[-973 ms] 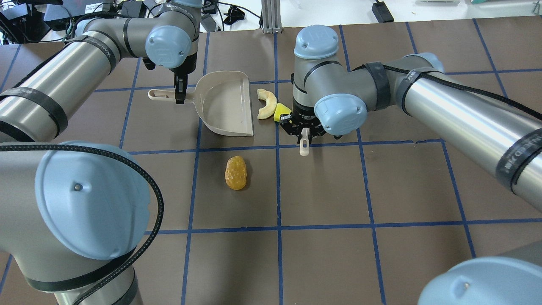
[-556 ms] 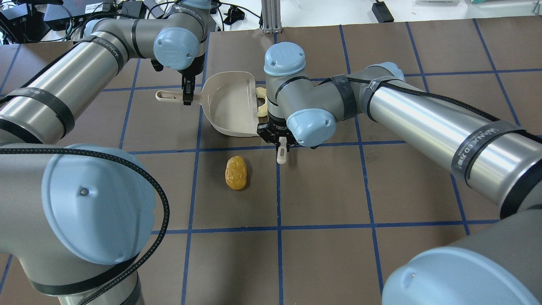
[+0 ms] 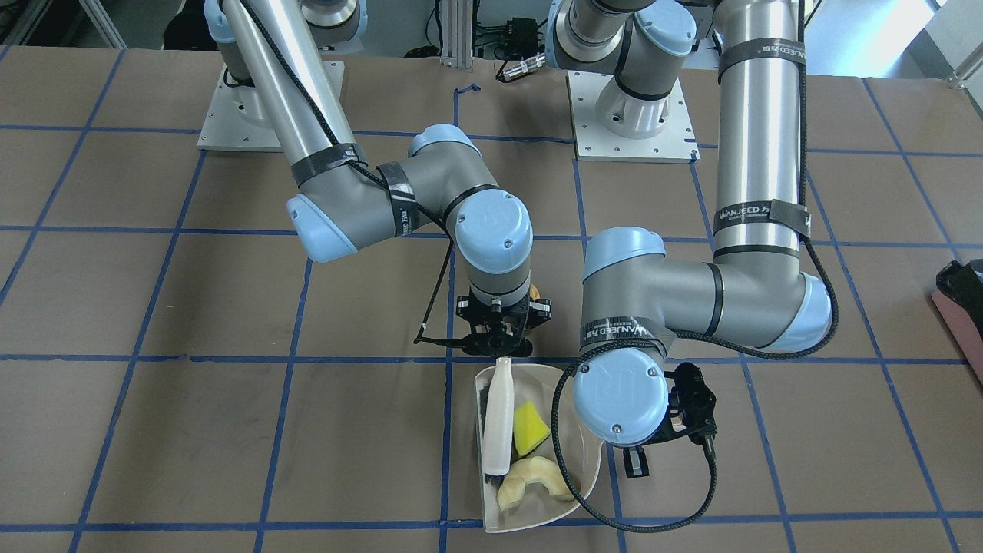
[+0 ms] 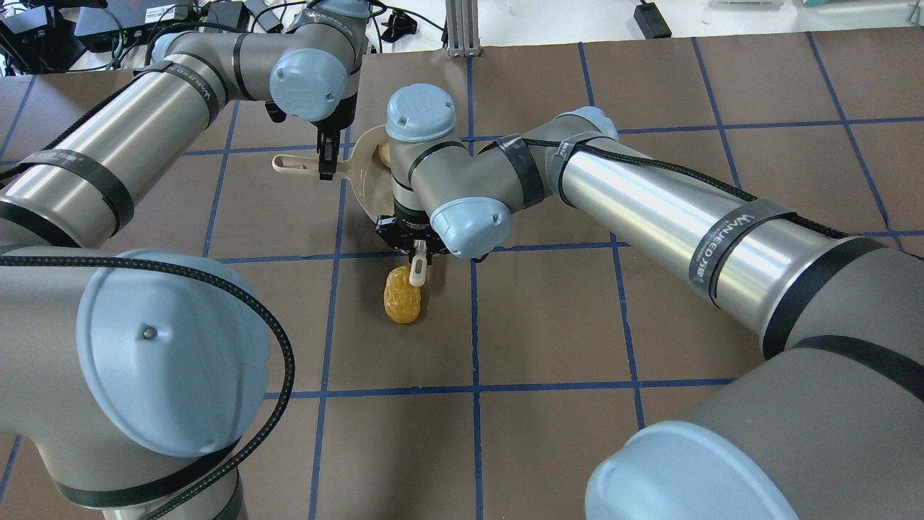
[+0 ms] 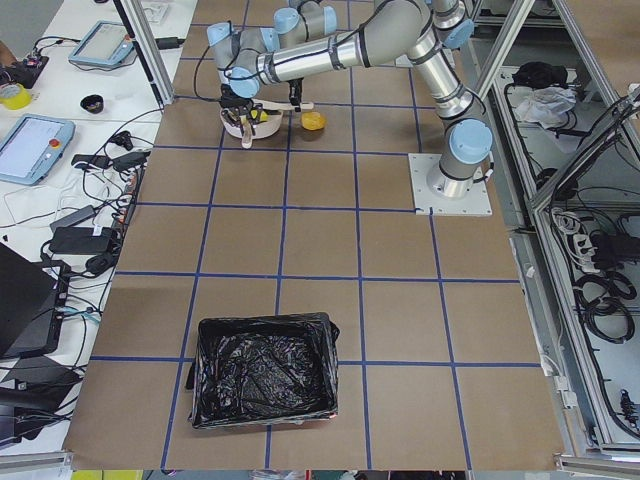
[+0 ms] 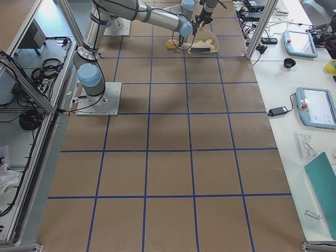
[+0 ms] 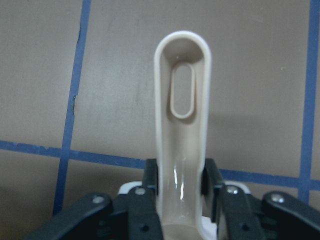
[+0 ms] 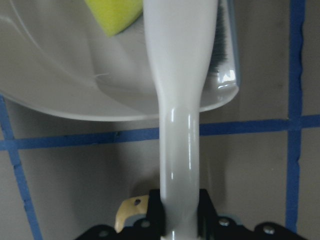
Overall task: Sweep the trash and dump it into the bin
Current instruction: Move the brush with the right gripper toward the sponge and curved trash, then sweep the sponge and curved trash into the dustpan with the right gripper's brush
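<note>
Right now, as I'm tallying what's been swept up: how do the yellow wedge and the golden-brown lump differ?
The yellow wedge lies inside the dustpan; the golden-brown lump lies on the table outside it. The wedge is bright yellow with flat faces; the lump is amber, rounded and oval. Both are small trash pieces, and neither is in the bin.

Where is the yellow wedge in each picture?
Front-facing: yellow wedge in the dustpan, beside the brush.
Overhead: hidden under the right arm.
Exterior left: too small to tell.
Exterior right: same.
Left wrist: absent.
Right wrist: top edge, in the dustpan.
Shared landmark: the dustpan.
</note>
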